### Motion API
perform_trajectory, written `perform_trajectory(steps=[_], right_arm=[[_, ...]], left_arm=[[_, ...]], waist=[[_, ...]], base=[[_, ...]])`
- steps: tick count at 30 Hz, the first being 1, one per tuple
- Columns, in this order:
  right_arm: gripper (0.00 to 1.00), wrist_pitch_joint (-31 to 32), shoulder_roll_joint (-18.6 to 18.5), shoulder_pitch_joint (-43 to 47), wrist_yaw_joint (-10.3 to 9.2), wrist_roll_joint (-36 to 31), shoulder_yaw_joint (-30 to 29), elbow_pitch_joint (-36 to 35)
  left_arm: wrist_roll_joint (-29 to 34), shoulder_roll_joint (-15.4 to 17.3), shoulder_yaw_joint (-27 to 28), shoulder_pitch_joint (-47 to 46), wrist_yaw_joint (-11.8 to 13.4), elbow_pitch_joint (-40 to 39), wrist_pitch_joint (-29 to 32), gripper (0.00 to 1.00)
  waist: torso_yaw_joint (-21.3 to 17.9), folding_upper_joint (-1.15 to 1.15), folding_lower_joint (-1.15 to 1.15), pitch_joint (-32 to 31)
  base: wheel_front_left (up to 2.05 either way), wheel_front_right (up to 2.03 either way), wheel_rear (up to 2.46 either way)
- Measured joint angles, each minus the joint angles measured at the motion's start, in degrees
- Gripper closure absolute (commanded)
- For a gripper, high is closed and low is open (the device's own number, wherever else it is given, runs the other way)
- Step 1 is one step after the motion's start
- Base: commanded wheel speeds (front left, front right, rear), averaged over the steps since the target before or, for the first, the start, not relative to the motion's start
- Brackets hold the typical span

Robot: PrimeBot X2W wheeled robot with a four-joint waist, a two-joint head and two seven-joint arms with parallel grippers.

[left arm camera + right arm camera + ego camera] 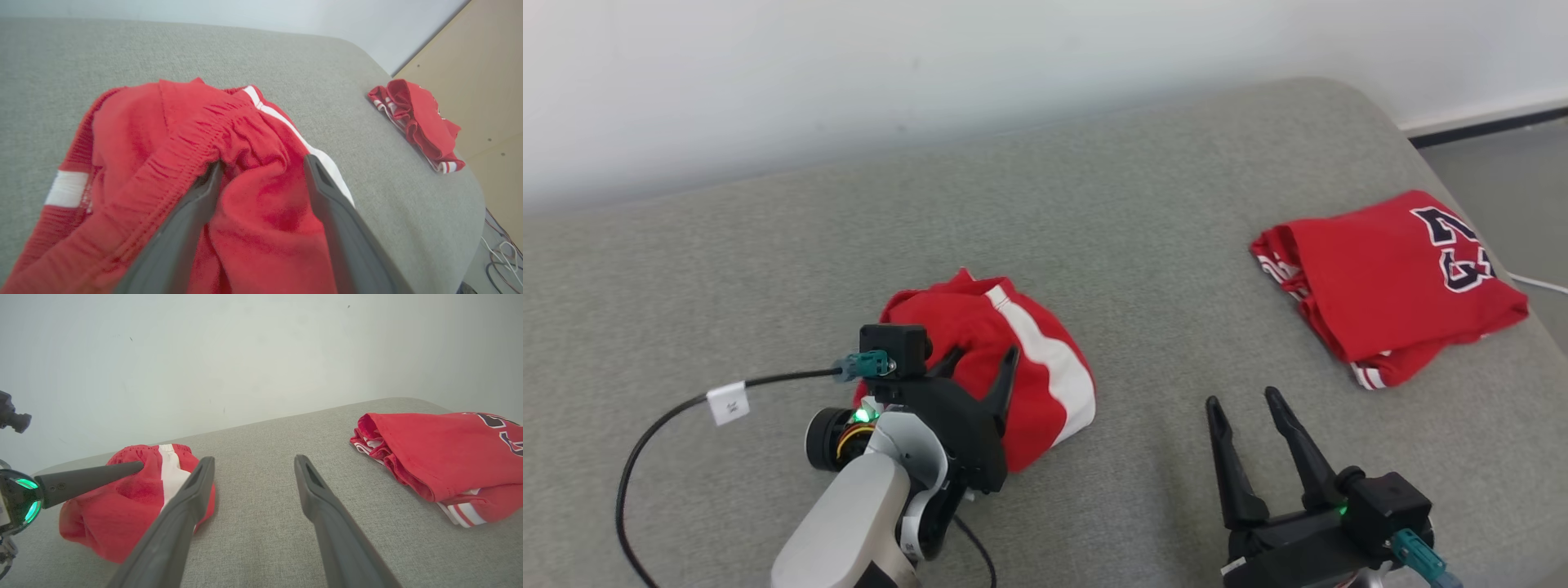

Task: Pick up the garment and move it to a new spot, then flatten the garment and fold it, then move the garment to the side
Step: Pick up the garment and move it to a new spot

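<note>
**Item 1, garment** [964, 318]: red shorts with a white side stripe [1054, 359]. They lie bunched in a heap on the grey cushion [1094, 204], left of centre and towards the near side in your head view.

**Item 2, left gripper** [984, 355]: moving at the heap with its fingers spread wide. One tip is tucked under the gathered waistband [192, 147] and the other lies on the cloth beside the stripe. Red cloth sits between them, but nothing is pinched.

**Item 3, right gripper** [1241, 398]: fingers wide apart over bare cushion, holding nothing, well to the right of the heap.

**Item 4, jersey** [1388, 278]: red and folded, with a dark number uppermost. It lies at the cushion's far right, close to the rounded edge and well apart from the garment.

**Item 5, cable** [637, 457]: black, with a white tag [727, 403]. It loops out from your left wrist to the left of the heap.

**Item 6, open room:**
- You have bare cushion between the heap and the jersey.
- A broad bare band runs behind the heap up to the pale wall [849, 82].
- The right edge drops to grey floor [1503, 163].
- Your left wrist view shows a light wooden panel [482, 81] beyond that edge, with loose wires [498, 253] on the floor below it
</note>
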Motion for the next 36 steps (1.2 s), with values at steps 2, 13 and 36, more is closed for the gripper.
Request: perform_trajectory(steps=[2, 13, 36], right_arm=[[0.00, -0.02, 0.00, 0.23, 0.00, 0.00, -0.68, 0.16], [0.00, 0.41, 0.07, 3.37, 0.00, -0.29, -3.61, 0.26], [0.00, -0.54, -0.31, 6.50, 0.00, -1.60, -5.88, 4.15]], left_arm=[[-0.81, 0.03, -0.90, 0.07, 0.63, -0.99, -3.61, 0.00], [4.49, 3.65, -0.04, 11.07, 5.16, -10.68, -20.71, 0.00], [24.44, 3.68, 26.36, 42.77, 3.44, -34.95, -21.56, 0.00]], waist=[[0.82, 0.00, 0.00, -0.37], [6.06, -0.01, -0.01, -3.81], [13.67, -0.01, -0.01, -7.71]], base=[[0.00, 0.00, 0.00], [0.00, 0.00, 0.00], [0.00, 0.00, 0.00]])
